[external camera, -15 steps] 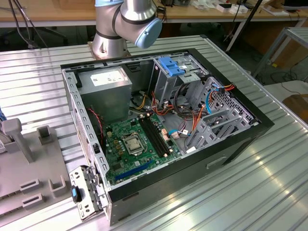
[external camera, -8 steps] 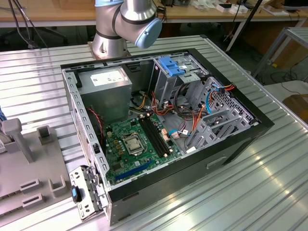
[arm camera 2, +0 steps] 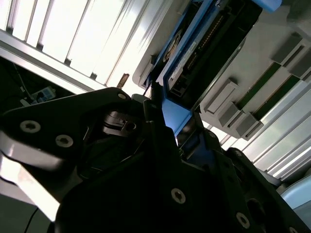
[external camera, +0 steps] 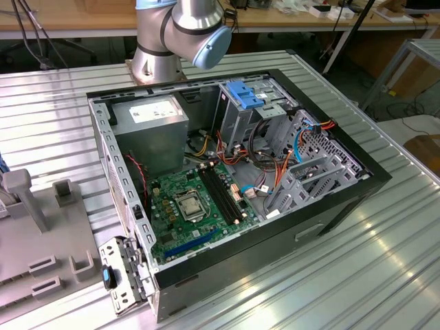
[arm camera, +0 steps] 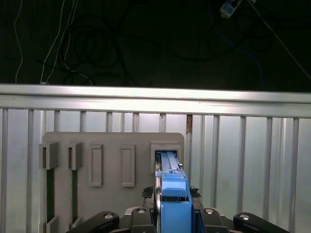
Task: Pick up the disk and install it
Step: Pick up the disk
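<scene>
Here, at the ribbed aluminium table (arm camera: 252, 160), the gripper (arm camera: 175, 206) hangs over a grey fixture plate (arm camera: 112, 145) with raised slots. The disk (arm camera: 171, 167) stands on edge in the end slot of that plate, the one nearest the plate's edge, with its bright blue carrier uppermost. In the first wrist view the fingers (arm camera: 157, 196) sit tight against both flanks of the carrier, pinching it, while the lower part of the disk is down inside the slot.

In the second wrist view the black gripper (arm camera 2: 165, 121) clasps the blue frame, and beyond it the disk (arm camera 2: 204, 53) shows its labelled face and connector edge, resting against the plate (arm camera 2: 272, 82).

In the exterior view the open computer case (external camera: 234, 172) lies on its side on the table (external camera: 385, 275). A fixed blue bracket (external camera: 244, 93) tops its drive cage, and the arm's base (external camera: 179, 34) stands behind it.
</scene>
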`<state>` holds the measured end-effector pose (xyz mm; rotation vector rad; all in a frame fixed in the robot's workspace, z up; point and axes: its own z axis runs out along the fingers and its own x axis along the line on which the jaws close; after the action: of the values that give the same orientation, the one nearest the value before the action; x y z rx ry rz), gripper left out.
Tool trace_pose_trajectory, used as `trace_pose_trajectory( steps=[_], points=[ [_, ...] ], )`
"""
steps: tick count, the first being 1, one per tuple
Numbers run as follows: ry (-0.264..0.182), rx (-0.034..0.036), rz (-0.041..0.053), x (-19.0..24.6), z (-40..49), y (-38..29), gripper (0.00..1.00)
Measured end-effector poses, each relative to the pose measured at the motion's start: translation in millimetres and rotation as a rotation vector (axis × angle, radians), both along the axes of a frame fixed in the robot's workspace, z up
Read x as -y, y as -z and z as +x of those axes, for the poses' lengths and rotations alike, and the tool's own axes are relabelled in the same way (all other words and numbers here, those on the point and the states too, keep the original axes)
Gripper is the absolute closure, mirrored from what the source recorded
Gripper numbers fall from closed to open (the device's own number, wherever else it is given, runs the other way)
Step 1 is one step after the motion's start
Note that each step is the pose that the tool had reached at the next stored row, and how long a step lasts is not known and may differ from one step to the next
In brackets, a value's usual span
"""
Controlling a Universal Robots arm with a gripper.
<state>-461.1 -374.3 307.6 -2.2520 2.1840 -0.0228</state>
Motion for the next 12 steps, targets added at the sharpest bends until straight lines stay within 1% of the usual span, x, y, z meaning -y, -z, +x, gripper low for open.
trace_pose_trajectory(
  steps=[6,12],
  points=[
    [0.000,-0.0002,-0.0001,0.0,0.0,-1.2,0.64],
    [0.000,-0.0001,-0.0001,0.0,0.0,-6.7,0.64]
  ],
)
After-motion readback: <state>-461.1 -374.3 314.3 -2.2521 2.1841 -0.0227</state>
